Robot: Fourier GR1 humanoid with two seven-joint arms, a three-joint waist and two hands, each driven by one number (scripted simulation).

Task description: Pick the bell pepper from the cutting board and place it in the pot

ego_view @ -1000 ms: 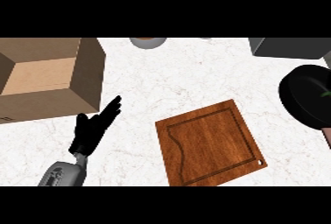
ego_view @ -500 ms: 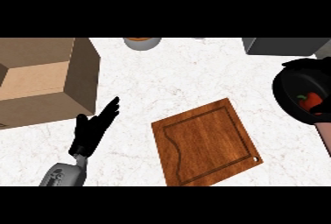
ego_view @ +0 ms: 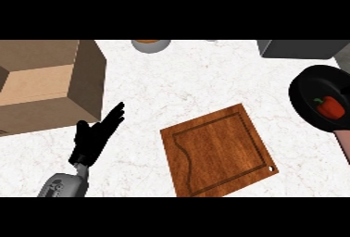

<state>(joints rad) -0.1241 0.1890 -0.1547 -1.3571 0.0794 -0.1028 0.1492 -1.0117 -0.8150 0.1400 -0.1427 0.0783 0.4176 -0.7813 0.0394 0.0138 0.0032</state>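
Left hand (ego_view: 96, 136), matte black on a grey forearm, rests low at the left of the head view with its fingers straight and relaxed, pointing up and to the right, grasping nothing; the right hand does not show. It lies over the white, faintly veined marble table (ego_view: 184, 83). Just right of it is the cutting board (ego_view: 220, 152), a rectangular slab of reddish-brown wood with a grooved border and a small hole in one corner, set at an angle, its top bare. At the right edge sits the round black pot (ego_view: 308, 99), and the red bell pepper (ego_view: 331, 107) with its green stem lies inside it. A brown cardboard box (ego_view: 48, 83) stands open at the upper left.
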